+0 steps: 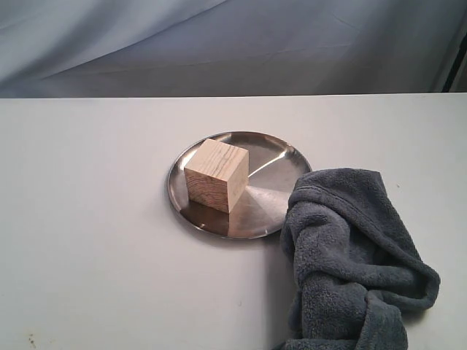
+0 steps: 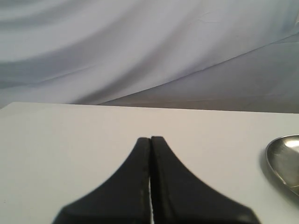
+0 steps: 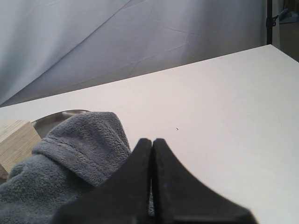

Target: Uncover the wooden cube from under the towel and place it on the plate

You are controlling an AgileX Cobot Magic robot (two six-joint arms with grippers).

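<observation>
Resting with left fingers (image 2: 140,186) and right fingers (image 3: 135,186) squeezed together, empty, not bumping wooden cube (image 1: 217,175) sitting on steel plate (image 1: 277,169).

The wooden cube (image 1: 217,175) sits on the shiny round plate (image 1: 277,157). The fluffy grey towel (image 1: 350,255) lies bunched beside it, touching the rim.

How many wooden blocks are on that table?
1. The wooden cube sits on the plate, left of the towel in the exterior view. The towel's folds could hide another.

No legible text or markings anywhere.
</observation>
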